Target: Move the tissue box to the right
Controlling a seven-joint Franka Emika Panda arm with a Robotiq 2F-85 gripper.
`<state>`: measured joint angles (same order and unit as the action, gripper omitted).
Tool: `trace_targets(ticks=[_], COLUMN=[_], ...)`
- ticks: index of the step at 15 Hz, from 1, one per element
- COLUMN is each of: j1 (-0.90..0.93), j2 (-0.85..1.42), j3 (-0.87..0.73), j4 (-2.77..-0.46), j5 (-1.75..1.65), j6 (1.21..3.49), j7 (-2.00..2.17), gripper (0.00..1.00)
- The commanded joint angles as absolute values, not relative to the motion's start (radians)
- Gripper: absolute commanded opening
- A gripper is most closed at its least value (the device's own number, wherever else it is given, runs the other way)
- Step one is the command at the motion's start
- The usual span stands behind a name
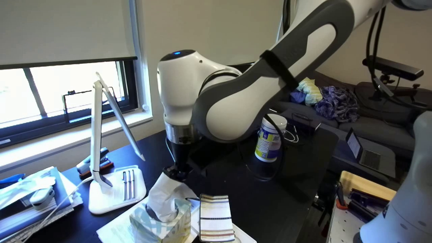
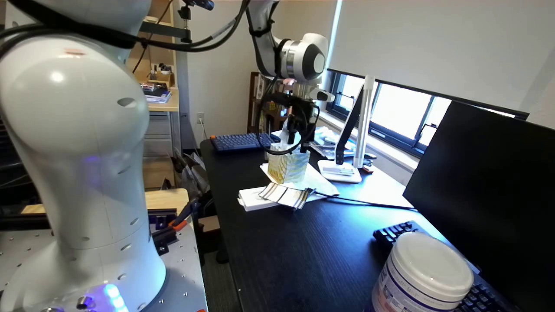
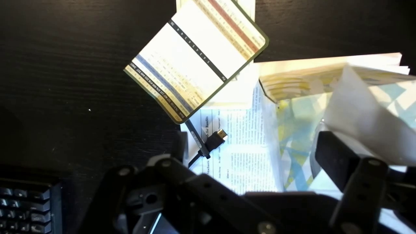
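Observation:
The tissue box (image 1: 180, 224) is pale with a yellow and blue pattern and stands upright on papers on the dark desk. It also shows in an exterior view (image 2: 287, 167) and at the right of the wrist view (image 3: 297, 130). White tissue (image 1: 165, 195) stands out of its top. My gripper (image 1: 177, 172) is above the box, pointing down, close to the tissue; whether it touches the tissue I cannot tell. In the wrist view the gripper (image 3: 256, 152) is open with nothing between its fingers. One finger is over the box top beside the tissue; the other is beyond the box's edge.
A striped card (image 3: 195, 61) lies beside the box, with a black cable plug (image 3: 216, 139) near it. A desk lamp (image 1: 96, 135) stands behind. A white bottle with blue label (image 1: 268, 141), a keyboard (image 2: 240, 142) and a monitor (image 2: 477, 190) are on the desk.

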<state>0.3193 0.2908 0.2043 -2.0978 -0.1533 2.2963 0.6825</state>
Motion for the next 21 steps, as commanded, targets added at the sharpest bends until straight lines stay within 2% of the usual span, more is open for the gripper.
trace_targets(ticks=[1, 17, 18, 19, 21], j1=[0.333, 0.402, 0.406, 0.41, 0.411], j2=[0.289, 0.486, 0.489, 0.491, 0.489], j3=[0.189, 0.14, 0.134, 0.128, 0.12], j4=[-2.097, -1.973, -1.971, -1.969, -1.973], j5=[-0.146, -0.148, -0.148, -0.152, -0.147], j6=[2.294, 2.45, 2.454, 2.451, 2.455], j7=[0.677, 0.672, 0.677, 0.68, 0.683], gripper=[1.0, 1.0, 0.75, 0.73, 0.59])
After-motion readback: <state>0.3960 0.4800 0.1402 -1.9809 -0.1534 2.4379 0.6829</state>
